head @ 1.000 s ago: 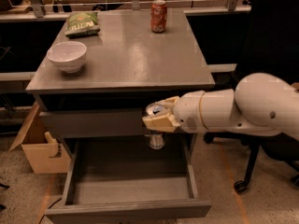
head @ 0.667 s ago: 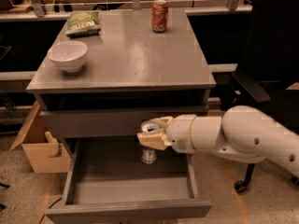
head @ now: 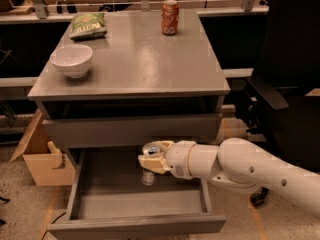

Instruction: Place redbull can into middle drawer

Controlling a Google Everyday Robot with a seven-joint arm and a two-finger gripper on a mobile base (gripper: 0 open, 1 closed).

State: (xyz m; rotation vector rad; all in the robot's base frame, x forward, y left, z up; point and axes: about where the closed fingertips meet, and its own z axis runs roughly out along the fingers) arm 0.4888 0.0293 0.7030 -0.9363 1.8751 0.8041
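Observation:
The redbull can (head: 148, 175) stands upright, its silver lid at the top, over the back middle of the open grey middle drawer (head: 135, 224). My gripper (head: 150, 156) reaches in from the right on a white arm and is shut on the can's upper part, hiding most of it. The can's bottom hangs just above or at the drawer floor; I cannot tell whether it touches.
On the grey tabletop (head: 145, 69) sit a white bowl (head: 71, 60), a green chip bag (head: 88, 24) and an orange-red soda can (head: 170, 17). A shut drawer face (head: 100, 131) is above the open one. A cardboard box (head: 40, 156) stands left, a black chair (head: 285, 84) right.
My arm has moved left and down with the can, from in front of the upper drawer face into the open drawer. The tabletop things have not moved.

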